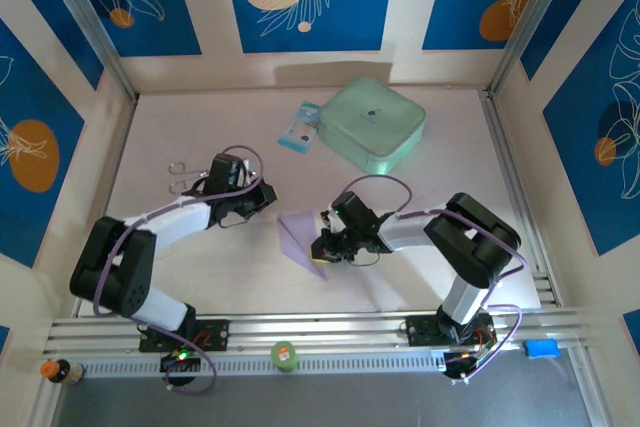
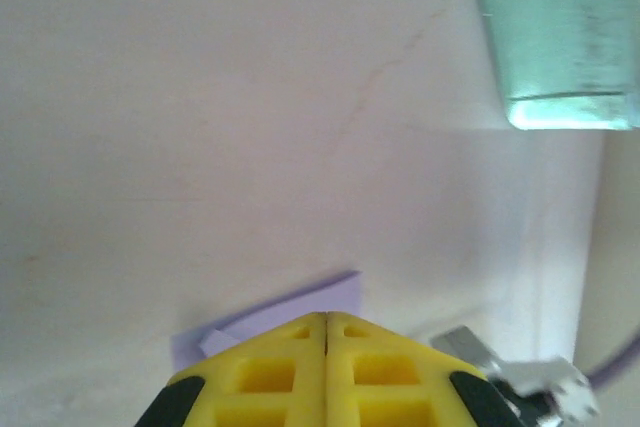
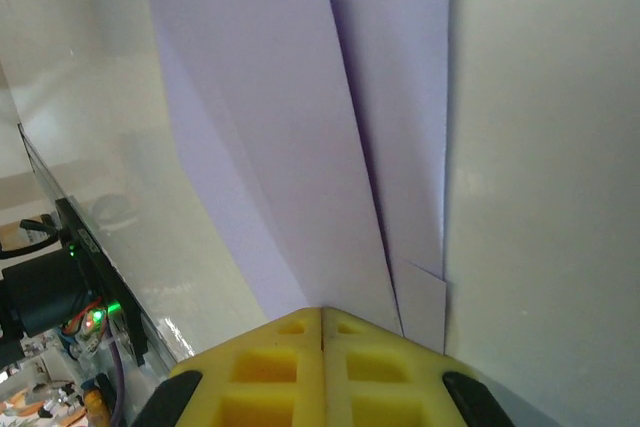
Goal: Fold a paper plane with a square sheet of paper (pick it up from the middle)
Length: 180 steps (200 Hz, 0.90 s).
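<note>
The folded lavender paper sheet (image 1: 301, 237) lay on the tabletop (image 1: 200, 127) between both arms, its long axis running far-left to a near-right tip. The right fingers (image 3: 270, 367), pressed together, met its right edge. The left fingers (image 2: 270, 372), likewise pressed together, sat just beside its far corner.

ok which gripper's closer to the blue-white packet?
Left. The left gripper sits just near-left of the packet; the right gripper is farther off, at the lavender paper.

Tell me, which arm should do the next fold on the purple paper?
Probably the right arm: its shut jaws sit at the purple paper's edge, folds straight ahead. The left arm's shut jaws are just near a corner.
</note>
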Tool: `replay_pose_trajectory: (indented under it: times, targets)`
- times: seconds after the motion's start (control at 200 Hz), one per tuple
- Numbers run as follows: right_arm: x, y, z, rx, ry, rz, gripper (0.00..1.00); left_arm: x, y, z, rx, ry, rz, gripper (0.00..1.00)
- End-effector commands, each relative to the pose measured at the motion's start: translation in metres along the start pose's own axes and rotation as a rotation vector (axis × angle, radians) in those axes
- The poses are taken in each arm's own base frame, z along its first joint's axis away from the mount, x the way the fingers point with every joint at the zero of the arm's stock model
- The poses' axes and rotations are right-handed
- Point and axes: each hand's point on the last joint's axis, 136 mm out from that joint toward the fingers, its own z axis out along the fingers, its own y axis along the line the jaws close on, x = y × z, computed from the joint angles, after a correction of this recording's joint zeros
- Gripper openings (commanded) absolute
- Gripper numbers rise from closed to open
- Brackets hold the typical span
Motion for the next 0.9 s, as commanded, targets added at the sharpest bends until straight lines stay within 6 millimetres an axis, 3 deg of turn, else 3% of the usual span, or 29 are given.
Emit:
replay_pose_trajectory:
  times: [0.0, 0.17, 0.25, 0.475, 0.595, 0.67, 0.8, 0.895]
  targets:
    - [0.036, -0.059, 0.003, 0.191, 0.115, 0.114, 0.0, 0.038, -0.002, 0.005, -0.003, 0.091, 0.023, 0.07]
    - [0.036, -0.057, 0.003, 0.172, 0.109, 0.11, 0.0, 0.086, -0.021, 0.026, 0.062, 0.216, 0.063, 0.07]
    - [0.036, -0.056, 0.003, 0.167, 0.106, 0.107, 0.0, 0.099, -0.018, 0.036, 0.043, 0.248, 0.066, 0.06]
    - [0.03, -0.044, -0.002, 0.125, 0.066, 0.058, 0.0, 0.11, 0.022, 0.058, -0.065, 0.269, 0.002, 0.04]
    - [0.026, -0.031, -0.016, 0.082, 0.006, 0.02, 0.01, 0.118, 0.043, 0.059, -0.113, 0.268, -0.04, 0.03]
    - [0.034, -0.026, -0.03, 0.056, -0.002, 0.037, 0.04, 0.122, 0.049, 0.057, -0.128, 0.274, -0.041, 0.02]
    - [0.053, -0.044, -0.051, 0.098, -0.027, 0.073, 0.05, 0.125, 0.054, 0.057, -0.135, 0.276, -0.043, 0.02]
    - [0.056, -0.044, -0.062, 0.071, -0.062, 0.071, 0.05, 0.125, 0.054, 0.057, -0.128, 0.279, -0.042, 0.02]
